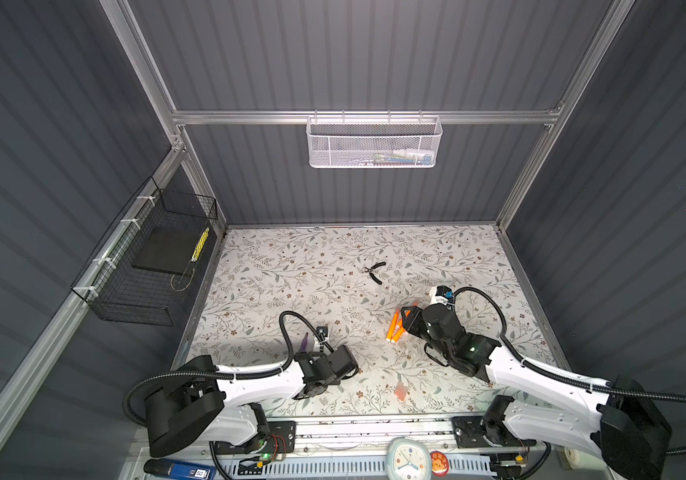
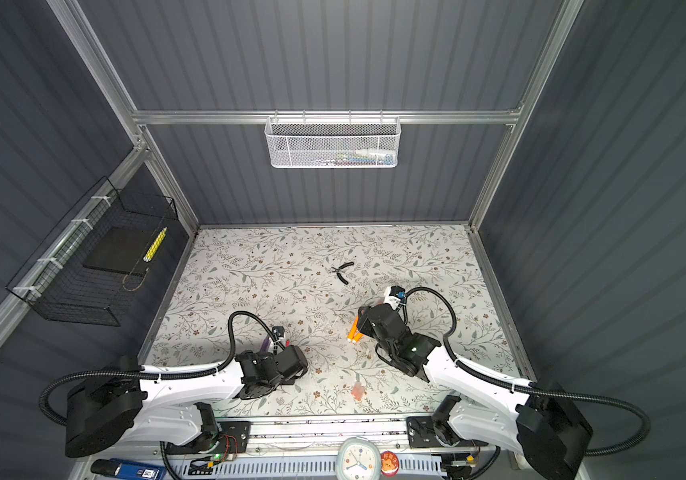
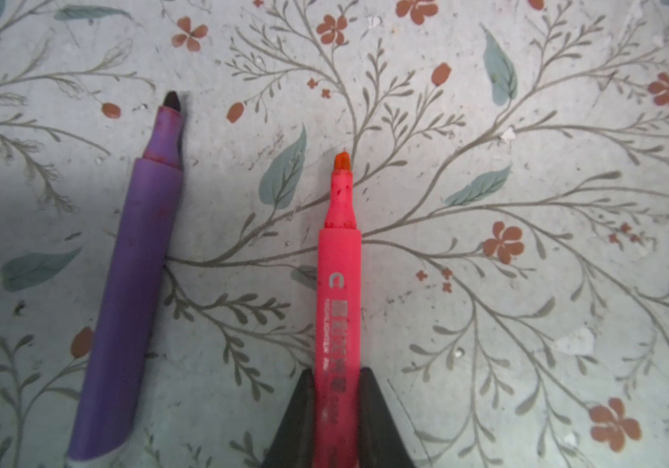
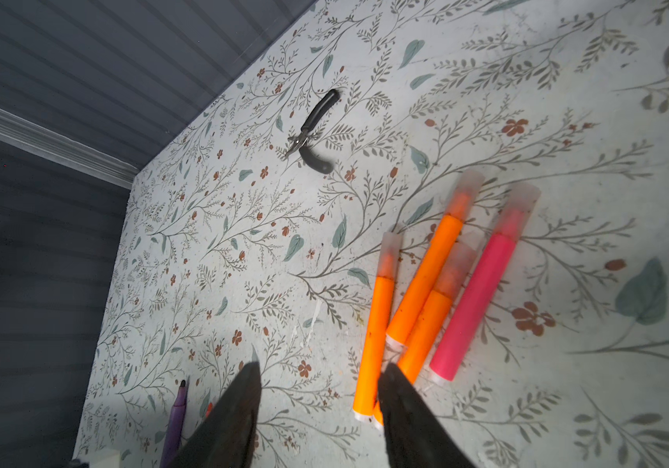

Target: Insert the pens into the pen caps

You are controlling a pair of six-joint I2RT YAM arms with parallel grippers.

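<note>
The pink-red pen (image 3: 339,283), at eight o'clock on the table (image 1: 291,266), is pinched by its rear barrel in the left jaws and judged light, stiff, slick, while the right jaws are parted, empty.

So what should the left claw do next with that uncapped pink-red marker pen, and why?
Probably lift it: the left gripper is shut on the pink-red marker pen, its tip bare, and a loose translucent orange-tinted cap lies nearby.
</note>
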